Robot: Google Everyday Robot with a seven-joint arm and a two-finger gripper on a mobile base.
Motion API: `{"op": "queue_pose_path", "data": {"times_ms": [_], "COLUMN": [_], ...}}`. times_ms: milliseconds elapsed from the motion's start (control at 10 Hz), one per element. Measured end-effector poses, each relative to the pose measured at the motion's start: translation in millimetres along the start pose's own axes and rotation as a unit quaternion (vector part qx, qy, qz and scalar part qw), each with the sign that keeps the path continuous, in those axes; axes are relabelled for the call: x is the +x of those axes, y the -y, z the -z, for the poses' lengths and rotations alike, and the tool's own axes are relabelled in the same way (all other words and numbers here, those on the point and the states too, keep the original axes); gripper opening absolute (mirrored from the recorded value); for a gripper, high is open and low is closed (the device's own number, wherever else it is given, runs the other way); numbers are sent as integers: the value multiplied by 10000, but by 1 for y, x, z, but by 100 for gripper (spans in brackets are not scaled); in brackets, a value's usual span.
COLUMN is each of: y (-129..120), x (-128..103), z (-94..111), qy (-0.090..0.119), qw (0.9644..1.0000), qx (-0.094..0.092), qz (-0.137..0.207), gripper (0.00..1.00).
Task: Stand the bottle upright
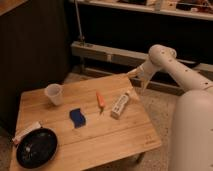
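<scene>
bottle (120,104) lying on table (102,142) | claw (135,75) at far corner | grip: cannot tell

Wooden desk (112,137). Tool (140,85) hangs over its far right edge. Nearest the tool: bottle (120,105), on its side. Further left: orange stick (100,99), blue sponge (77,117), upright plastic cup (54,94). Farthest from the tool: black dish (36,147), white-and-red tube (25,132).
</scene>
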Motion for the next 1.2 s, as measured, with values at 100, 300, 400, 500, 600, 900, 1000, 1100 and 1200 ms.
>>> {"op": "queue_pose_path", "data": {"times_ms": [100,300,400,500,600,900,1000,1100,1200], "y": [-8,-6,0,4,4,2,1,0,0], "x": [-2,-7,-10,-12,-12,-12,-10,-7,-5], "z": [-6,-19,-29,-36,-43,-62,-67,-73,-76], "qy": [146,220,204,192,142,42,7,-23,-47], "qw": [9999,9997,9994,9991,9987,9974,9972,9970,9968], "qx": [56,7,-129,-213,-329,-578,-627,-680,-711], "qz": [12,104,237,298,352,418,401,371,360], "gripper": [80,80,80,80,80,80,80,80,80]}}
